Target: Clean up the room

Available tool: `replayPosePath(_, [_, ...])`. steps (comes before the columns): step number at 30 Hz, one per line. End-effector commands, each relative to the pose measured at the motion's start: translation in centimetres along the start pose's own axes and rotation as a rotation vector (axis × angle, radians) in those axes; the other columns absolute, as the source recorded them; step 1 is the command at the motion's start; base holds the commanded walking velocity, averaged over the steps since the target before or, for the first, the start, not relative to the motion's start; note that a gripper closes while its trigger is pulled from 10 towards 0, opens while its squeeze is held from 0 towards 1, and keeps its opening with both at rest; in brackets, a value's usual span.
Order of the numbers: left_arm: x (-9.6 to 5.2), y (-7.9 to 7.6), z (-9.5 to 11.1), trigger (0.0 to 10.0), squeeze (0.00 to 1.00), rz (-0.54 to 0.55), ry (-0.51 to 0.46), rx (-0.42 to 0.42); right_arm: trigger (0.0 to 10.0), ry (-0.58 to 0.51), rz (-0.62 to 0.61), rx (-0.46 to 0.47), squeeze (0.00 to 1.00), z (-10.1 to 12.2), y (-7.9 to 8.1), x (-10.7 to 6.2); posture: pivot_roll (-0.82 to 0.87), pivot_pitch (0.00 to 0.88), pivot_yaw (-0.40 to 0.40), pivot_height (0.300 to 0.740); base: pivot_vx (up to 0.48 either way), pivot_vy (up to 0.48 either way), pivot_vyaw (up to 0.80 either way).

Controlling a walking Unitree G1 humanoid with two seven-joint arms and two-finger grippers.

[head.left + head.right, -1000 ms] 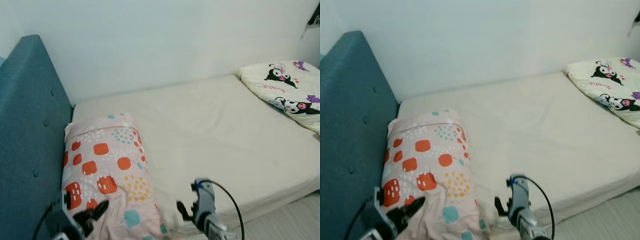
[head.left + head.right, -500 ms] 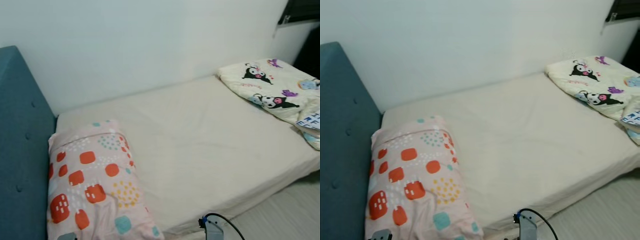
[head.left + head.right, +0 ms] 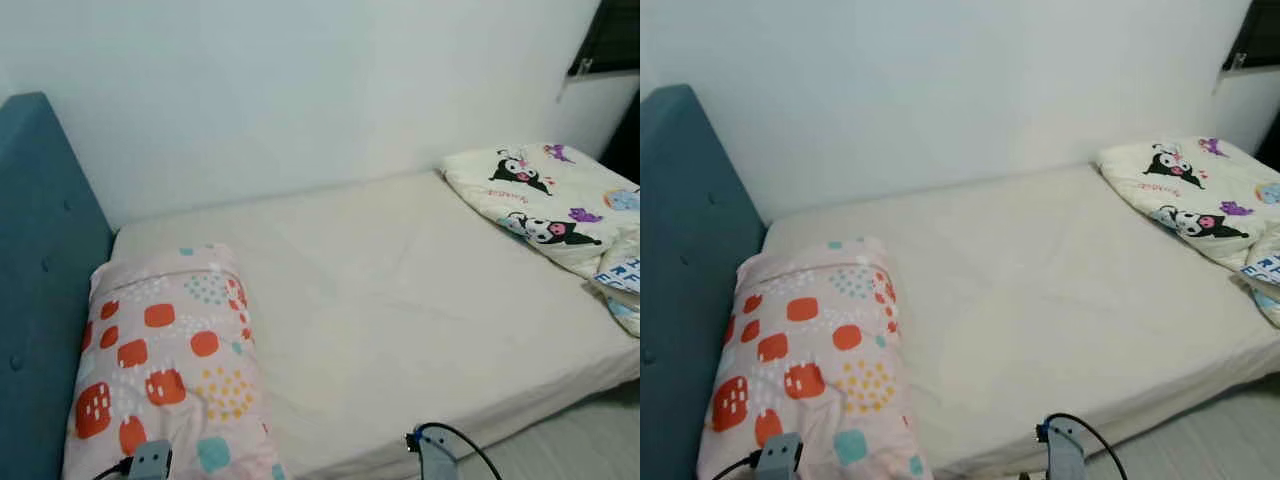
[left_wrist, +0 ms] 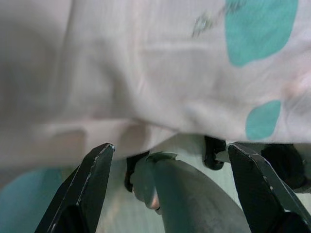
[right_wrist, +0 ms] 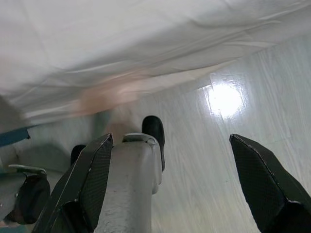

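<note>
The eye views show the bed (image 3: 400, 300), pillow (image 3: 165, 350) by the headboard (image 3: 40, 300), and quilt (image 3: 540, 200) at the far end. The wrist views show each hand: left hand (image 4: 167, 189) spread wide above the pillow's edge, right hand (image 5: 170, 184) wide above the floor (image 5: 233, 136).

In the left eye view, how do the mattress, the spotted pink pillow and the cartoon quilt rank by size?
1. Mattress, clearly the largest.
2. Pink pillow.
3. Cartoon quilt.
The pillow lies nearer and the quilt is cut off at the edge, so their order is unsure.
</note>
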State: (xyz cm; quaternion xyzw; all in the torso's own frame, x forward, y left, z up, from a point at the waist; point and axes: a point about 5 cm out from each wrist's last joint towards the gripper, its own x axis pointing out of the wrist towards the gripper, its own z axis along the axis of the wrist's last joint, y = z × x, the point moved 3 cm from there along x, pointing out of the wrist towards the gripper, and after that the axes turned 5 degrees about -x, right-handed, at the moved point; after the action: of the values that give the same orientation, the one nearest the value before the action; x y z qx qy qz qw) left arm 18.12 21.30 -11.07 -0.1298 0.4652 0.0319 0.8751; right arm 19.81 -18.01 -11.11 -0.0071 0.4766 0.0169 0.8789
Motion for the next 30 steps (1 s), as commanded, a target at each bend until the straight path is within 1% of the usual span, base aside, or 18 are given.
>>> replayPosePath(1, [0.1, -0.3, -0.4, 10.0, 0.00, -0.003, 0.022, 0.015, 10.0, 0.011, -0.007, 0.004, 0.00, -0.4, -0.1, -0.1, -0.09, 0.041, -0.006, 0.740, 0.000, -0.472, 0.00])
replayPosePath(2, [0.1, -0.6, -0.4, 10.0, 0.00, -0.012, 0.023, 0.026, 10.0, 0.018, -0.018, 0.008, 0.00, -0.6, -0.4, -0.1, -0.10, 0.041, -0.001, 0.740, 0.000, -0.472, 0.00])
replayPosePath(6, [0.1, -0.5, -0.6, 10.0, 0.00, -0.010, 0.030, 0.039, 10.0, 0.023, -0.024, 0.010, 0.00, -0.8, -0.6, -0.2, -0.10, 0.042, -0.001, 0.740, 0.000, -0.472, 0.00])
replayPosePath(8, [-0.3, 0.4, -1.4, 10.0, 0.00, 0.001, 0.048, 0.053, 10.0, 0.027, -0.024, 0.007, 0.00, -1.0, -0.6, -0.2, -0.10, 0.044, -0.001, 0.740, 0.000, -0.469, 0.00])
replayPosePath(9, [-0.3, 0.4, -1.4, 10.0, 0.00, 0.001, 0.048, 0.053, 10.0, 0.027, -0.024, 0.007, 0.00, -1.0, -0.6, -0.2, -0.10, 0.044, -0.001, 0.740, 0.000, -0.469, 0.00])
replayPosePath(12, [-0.8, 1.4, -2.7, 10.0, 0.00, 0.019, 0.072, 0.055, 10.0, 0.033, -0.023, 0.004, 0.00, -1.1, -0.6, -0.2, -0.10, 0.047, 0.000, 0.740, 0.000, -0.469, 0.00])
replayPosePath(13, [-0.8, 1.4, -2.7, 10.0, 0.00, 0.019, 0.072, 0.055, 10.0, 0.033, -0.023, 0.004, 0.00, -1.1, -0.6, -0.2, -0.10, 0.047, 0.000, 0.740, 0.000, -0.469, 0.00])
replayPosePath(14, [-1.1, 1.8, -3.5, 10.0, 0.00, 0.029, 0.085, 0.049, 10.0, 0.037, -0.023, 0.003, 0.00, -1.3, -0.5, -0.2, -0.10, 0.048, 0.000, 0.740, 0.000, -0.469, 0.00])
replayPosePath(17, [-1.4, 2.1, -4.2, 10.0, 0.00, 0.037, 0.098, 0.048, 10.0, 0.040, -0.023, 0.004, 0.00, -1.4, -0.5, -0.2, -0.10, 0.052, 0.002, 0.740, 0.000, -0.469, 0.00])
replayPosePath(21, [-1.6, 2.2, -4.7, 10.0, 0.00, 0.044, 0.112, 0.049, 10.0, 0.042, -0.023, 0.005, 0.00, -1.5, -0.5, -0.3, -0.10, 0.059, 0.004, 0.740, 0.000, -0.469, 0.00])
replayPosePath(26, [-1.3, 1.6, -4.8, 10.0, 0.00, 0.041, 0.116, 0.056, 10.0, 0.039, -0.015, -0.003, 0.00, -1.5, -0.4, -0.3, -0.09, 0.058, 0.010, 0.740, 0.000, -0.469, 0.00])
replayPosePath(30, [-1.3, 1.5, -4.7, 10.0, 0.00, 0.041, 0.116, 0.056, 10.0, 0.038, -0.010, -0.008, 0.00, -1.5, -0.3, -0.2, -0.09, 0.058, 0.011, 0.740, 0.000, -0.469, 0.00])
